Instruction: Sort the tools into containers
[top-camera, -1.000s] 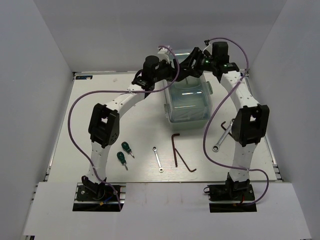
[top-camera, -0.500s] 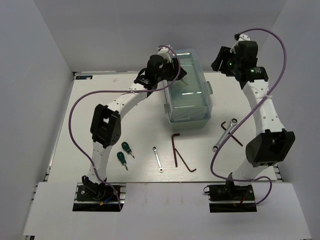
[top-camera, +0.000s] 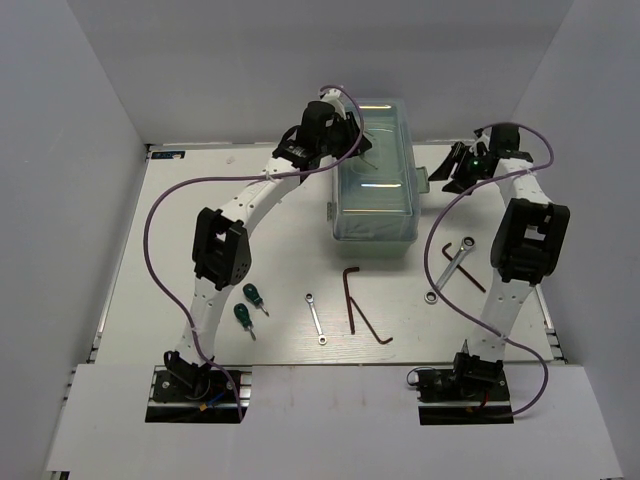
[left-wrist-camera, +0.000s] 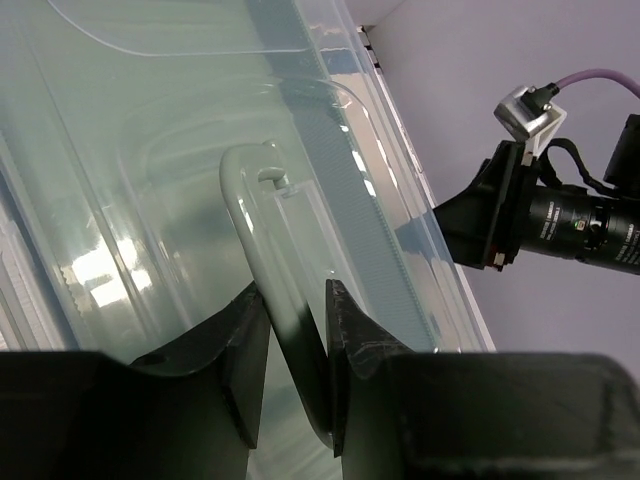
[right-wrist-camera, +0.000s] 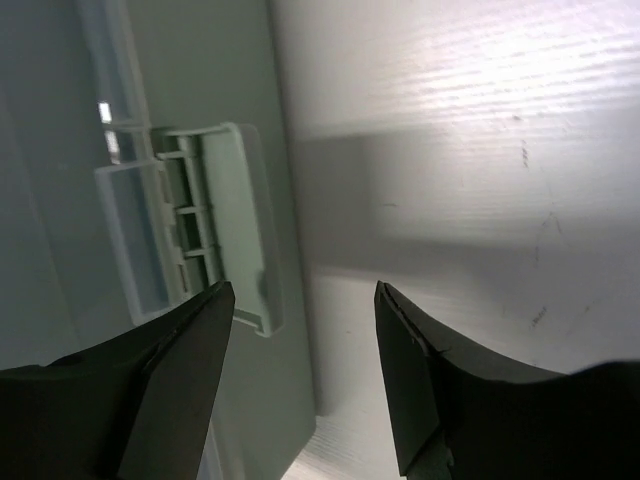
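Green screwdrivers (top-camera: 254, 296) two, wrenches (top-camera: 316, 318) two, one toolbox (top-camera: 375, 215); left claw (left-wrist-camera: 293, 325) tight on handle (left-wrist-camera: 250, 190), right claw (right-wrist-camera: 305, 292) spread.

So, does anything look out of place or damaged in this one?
Nothing damaged or spilled. Only oddity: the longer slim silver wrench lies crossed with a dark thin L-shaped hex key, right of the closed pale mint-green toolbox.

left arm (top-camera: 255, 195), right arm (top-camera: 525, 240): white links, black joints | cables (top-camera: 147, 235): purple | left hand (left-wrist-camera: 297, 310), right hand (right-wrist-camera: 305, 300): black fingers (left-wrist-camera: 240, 370)
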